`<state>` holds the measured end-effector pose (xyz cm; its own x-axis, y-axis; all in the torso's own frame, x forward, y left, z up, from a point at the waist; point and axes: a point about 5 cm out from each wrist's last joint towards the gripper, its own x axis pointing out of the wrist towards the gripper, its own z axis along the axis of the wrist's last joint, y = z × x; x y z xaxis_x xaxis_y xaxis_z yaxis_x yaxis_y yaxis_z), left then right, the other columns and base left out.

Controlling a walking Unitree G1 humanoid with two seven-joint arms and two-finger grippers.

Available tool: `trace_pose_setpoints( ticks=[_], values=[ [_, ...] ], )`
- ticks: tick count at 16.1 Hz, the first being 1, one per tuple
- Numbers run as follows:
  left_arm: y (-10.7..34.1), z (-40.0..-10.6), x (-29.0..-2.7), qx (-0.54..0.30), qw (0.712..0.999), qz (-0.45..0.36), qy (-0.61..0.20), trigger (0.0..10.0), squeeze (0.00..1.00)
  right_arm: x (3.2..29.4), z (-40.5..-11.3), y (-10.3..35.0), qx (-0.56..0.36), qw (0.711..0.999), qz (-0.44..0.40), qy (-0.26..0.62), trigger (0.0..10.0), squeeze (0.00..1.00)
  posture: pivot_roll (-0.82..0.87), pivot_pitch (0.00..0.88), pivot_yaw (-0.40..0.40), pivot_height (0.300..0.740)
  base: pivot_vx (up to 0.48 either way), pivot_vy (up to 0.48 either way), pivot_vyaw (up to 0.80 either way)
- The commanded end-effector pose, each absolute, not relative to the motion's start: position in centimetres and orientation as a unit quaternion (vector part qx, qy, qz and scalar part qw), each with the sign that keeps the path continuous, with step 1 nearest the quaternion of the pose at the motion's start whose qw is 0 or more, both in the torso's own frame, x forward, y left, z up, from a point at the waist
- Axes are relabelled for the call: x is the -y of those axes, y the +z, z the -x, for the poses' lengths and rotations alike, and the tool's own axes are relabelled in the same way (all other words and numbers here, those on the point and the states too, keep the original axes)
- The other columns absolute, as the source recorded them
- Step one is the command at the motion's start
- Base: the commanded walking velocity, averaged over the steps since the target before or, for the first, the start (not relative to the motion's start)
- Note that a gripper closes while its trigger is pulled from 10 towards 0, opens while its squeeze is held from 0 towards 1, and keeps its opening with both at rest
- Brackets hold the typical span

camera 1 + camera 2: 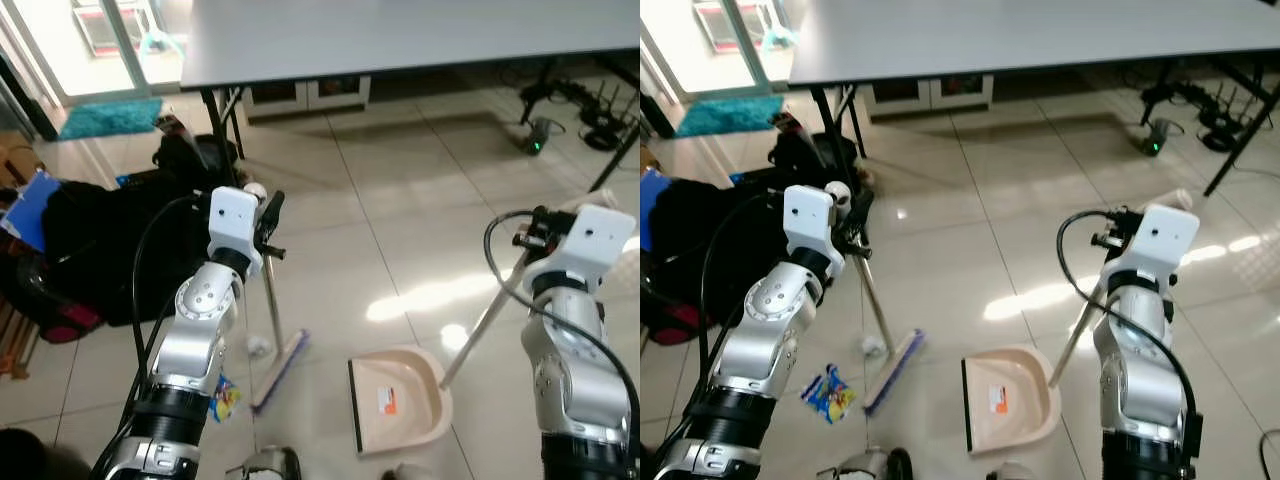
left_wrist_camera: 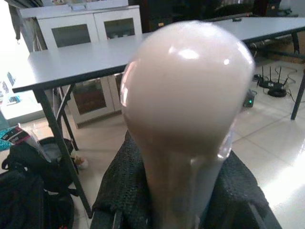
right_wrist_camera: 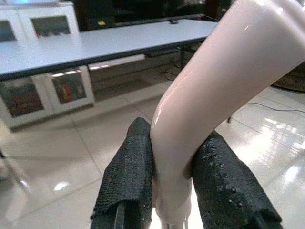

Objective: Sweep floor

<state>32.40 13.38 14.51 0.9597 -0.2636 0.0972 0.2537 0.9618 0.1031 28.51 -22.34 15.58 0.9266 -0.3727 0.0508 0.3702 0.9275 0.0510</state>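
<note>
Upright broom (image 1: 272,320) within left gripper (image 1: 268,222).

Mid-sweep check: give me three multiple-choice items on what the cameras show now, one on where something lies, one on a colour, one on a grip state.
1. Where does the small crumpled colourful wrapper lie?
A. inside the dustpan
B. on the floor tiles left of the broom head
C. on the grey table

2. What colour is the plastic long-handled dustpan?
A. beige-pink
B. dark blue
C. green

3. What is the state of the right gripper?
A. open above the floor
B. shut on nothing
C. shut on the dustpan's pale handle

Answers:
1 B, the wrapper sits on tile beside the flat broom head, on the robot's left.
2 A, the pan is pale beige-pink with an orange label.
3 C, the right wrist view shows both black pads pressed against the handle.
</note>
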Motion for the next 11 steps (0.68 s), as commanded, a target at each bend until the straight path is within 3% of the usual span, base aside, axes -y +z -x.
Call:
trace_pose_setpoints(
  ticks=[1, 6, 11],
  values=[
    [15.3, -32.3, -13.3, 0.077, 0.987, -0.054, -0.131, 10.0, 0.00, 22.5, -28.7, 16.6, 0.059, 0.979, -0.021, -0.192, 10.0, 0.00, -0.06, 0.184, 0.033, 0.740, 0.000, 0.000, 0.00],
    [15.0, -32.4, -12.9, 0.067, 0.984, -0.065, -0.152, 10.0, 0.00, 22.8, -29.5, 16.9, 0.068, 0.979, -0.003, -0.190, 10.0, 0.00, -0.04, 0.267, 0.036, 0.740, 0.000, 0.000, 0.00],
    [16.9, -33.5, -12.0, 0.113, 0.978, -0.068, -0.164, 10.0, 0.00, 24.4, -30.1, 18.3, 0.111, 0.971, 0.039, -0.210, 10.0, 0.00, 0.00, 0.350, 0.051, 0.740, 0.000, 0.000, 0.00]
  ],
)
